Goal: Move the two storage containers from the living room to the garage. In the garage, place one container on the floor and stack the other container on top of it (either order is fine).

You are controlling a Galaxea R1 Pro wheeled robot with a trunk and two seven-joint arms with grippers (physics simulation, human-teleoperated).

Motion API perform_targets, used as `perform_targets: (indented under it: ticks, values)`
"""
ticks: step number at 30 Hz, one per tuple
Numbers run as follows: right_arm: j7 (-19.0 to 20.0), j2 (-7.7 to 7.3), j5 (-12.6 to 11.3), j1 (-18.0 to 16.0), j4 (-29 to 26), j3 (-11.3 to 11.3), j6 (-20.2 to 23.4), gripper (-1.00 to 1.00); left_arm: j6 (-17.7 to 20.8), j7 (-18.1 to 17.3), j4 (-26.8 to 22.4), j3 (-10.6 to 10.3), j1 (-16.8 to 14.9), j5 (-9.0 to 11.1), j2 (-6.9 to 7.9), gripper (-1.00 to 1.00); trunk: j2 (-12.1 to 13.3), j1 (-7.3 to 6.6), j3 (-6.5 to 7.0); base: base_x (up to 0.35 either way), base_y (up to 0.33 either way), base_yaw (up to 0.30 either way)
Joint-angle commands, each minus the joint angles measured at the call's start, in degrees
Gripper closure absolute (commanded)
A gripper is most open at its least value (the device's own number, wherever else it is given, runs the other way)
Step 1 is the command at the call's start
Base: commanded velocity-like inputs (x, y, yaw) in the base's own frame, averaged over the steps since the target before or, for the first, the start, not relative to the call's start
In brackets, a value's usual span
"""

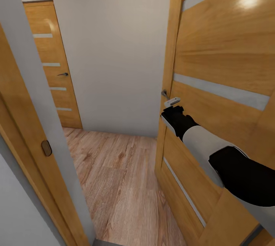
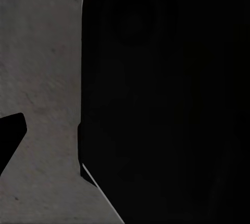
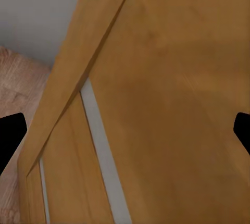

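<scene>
A big matte black rounded body (image 2: pixel 166 99) blocks most of what the left wrist camera sees, with a faint ring-shaped mark near one end and a thin pale edge low on its side. Beside it lies a rough, speckled dark grey concrete floor (image 2: pixel 41 67), evenly lit. One black fingertip (image 2: pixel 9 135) of the left tool pokes in at the frame's border over that floor; I can't tell how its jaws stand.
</scene>
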Motion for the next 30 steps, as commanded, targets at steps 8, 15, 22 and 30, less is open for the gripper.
perform_targets:
  ticks: [8,15,22,30]
  values:
    - [0.04,0.06,-0.53,-0.05,-0.05,0.44,0.27,-1.00,-0.02,0.00,-0.04,-0.01,-0.01,0.46,0.03,-1.00,-0.03,0.00,-0.06,0.000,0.000,0.000]
    - [0.80,0.13,-0.53,-0.05,-0.11,0.47,-0.03,-1.00,-0.01,0.00,-0.04,-0.01,-0.01,0.46,-0.01,-1.00,-0.03,0.00,-0.06,0.000,0.000,0.000]
    - [0.45,3.31,-0.43,0.11,-0.18,0.47,-0.24,-1.00,-0.03,0.00,-0.05,-0.03,-0.01,0.46,-0.01,-1.00,-0.03,0.00,-0.06,0.069,0.000,0.000]
    - [0.27,3.31,-0.27,0.13,-0.14,0.44,-0.24,-1.00,-0.04,0.00,-0.05,-0.04,-0.01,0.46,-0.01,-1.00,-0.03,0.00,-0.06,0.014,0.000,0.000]
